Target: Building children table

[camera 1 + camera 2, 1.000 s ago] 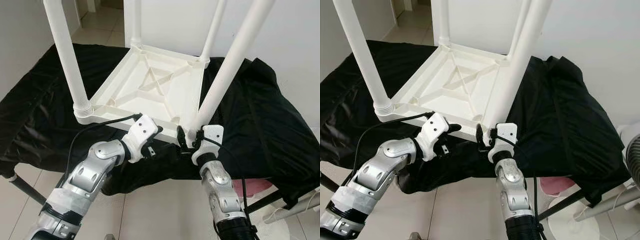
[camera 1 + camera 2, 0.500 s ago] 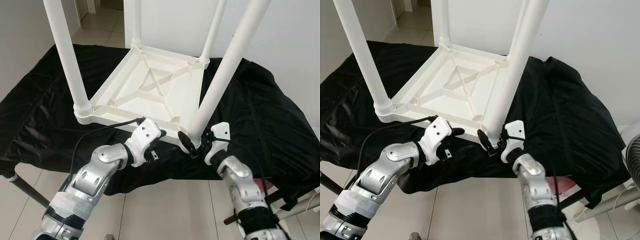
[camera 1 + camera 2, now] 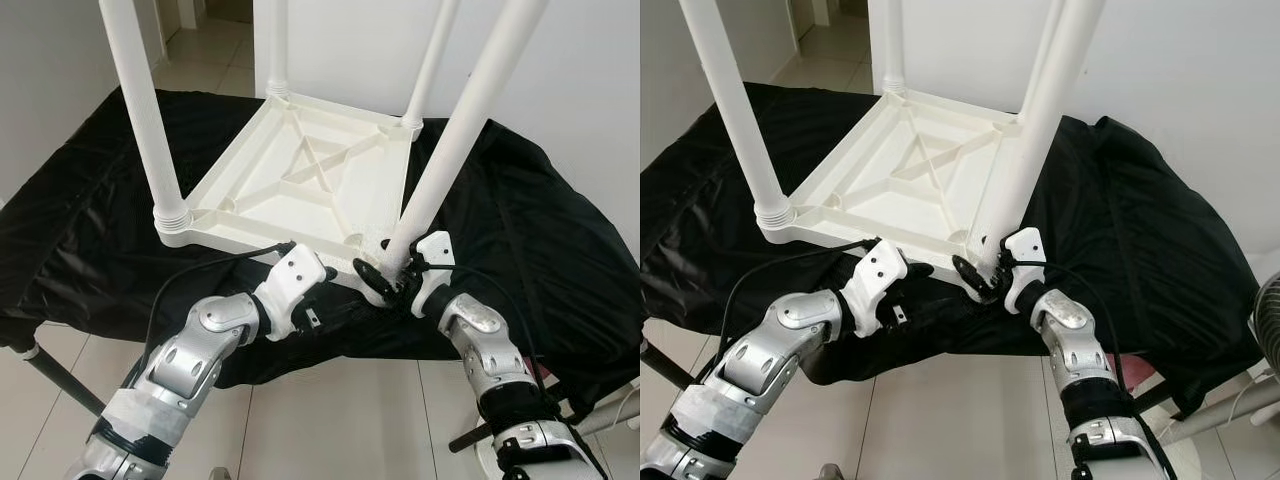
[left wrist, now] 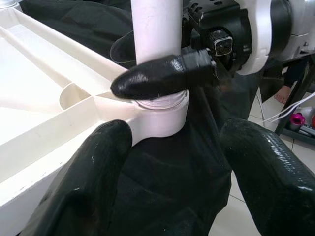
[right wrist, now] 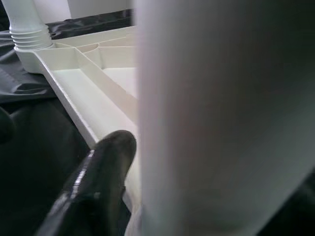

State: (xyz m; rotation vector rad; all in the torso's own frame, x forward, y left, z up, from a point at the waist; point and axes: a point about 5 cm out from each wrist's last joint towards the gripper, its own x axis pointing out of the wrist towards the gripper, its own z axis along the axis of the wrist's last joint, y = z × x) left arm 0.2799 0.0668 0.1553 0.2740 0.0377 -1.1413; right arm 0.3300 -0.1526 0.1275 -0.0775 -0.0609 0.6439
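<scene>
You have a black cloth (image 3: 520,250) draped over a raised surface, loose and creased, shiny where light catches the folds, hanging down toward the pale tiled floor (image 3: 330,420). On it lies the white plastic children's table (image 3: 310,185), upside down, its square top flat on the cloth with moulded ribs crossing the underside in an X. Four smooth round legs rise from the corner sockets. The far two stand at the back corners, the near-left leg (image 3: 145,120) sits in a ridged collar, and the near-right leg (image 3: 450,150) leans up and to the right from its socket at the front corner.

Your right gripper (image 3: 385,275) is at the base of that near-right leg. Its two black fingers are closed around the leg just above the socket; in the left wrist view one rounded fingertip (image 4: 162,76) lies across the front of the white tube, right over the threaded collar. The right forearm comes up from below right, bent at the elbow, wrist turned inward toward the table.

Your left gripper (image 4: 167,162) sits just beside the front edge of the table, left of the same corner, fingers spread wide and holding nothing. One glossy fingertip (image 4: 106,147) touches or nearly touches the rim near the socket; you cannot tell which. The left arm reaches in from lower left, elbow bent, a black cable looping over the wrist.
</scene>
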